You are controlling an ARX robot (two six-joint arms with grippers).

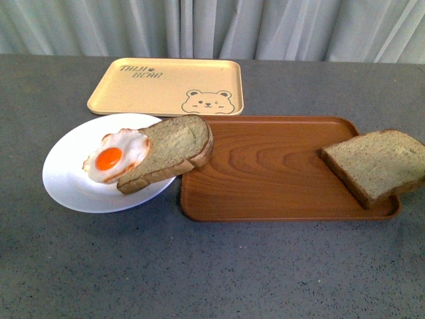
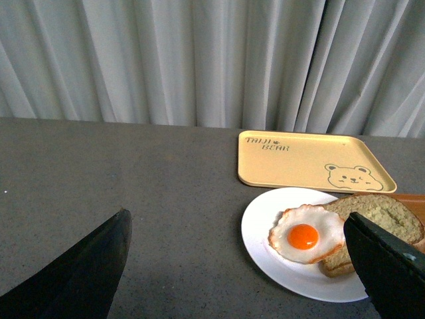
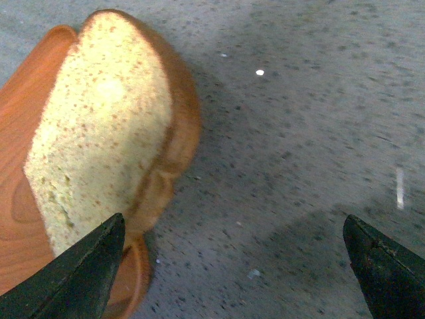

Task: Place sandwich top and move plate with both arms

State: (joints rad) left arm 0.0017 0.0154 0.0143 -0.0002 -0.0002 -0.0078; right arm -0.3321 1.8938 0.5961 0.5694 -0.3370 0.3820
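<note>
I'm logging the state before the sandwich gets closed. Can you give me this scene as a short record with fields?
sandwich top: on the right end of the wooden tray, overhanging its rim, not held
plate: left of the wooden tray, holds fried egg and paler slice
paler slice: juts past the plate's rim toward the wooden tray
bear tray: behind the plate
left claw: open, holding nothing
right claw: open, beside the sandwich top, holding nothing
</note>
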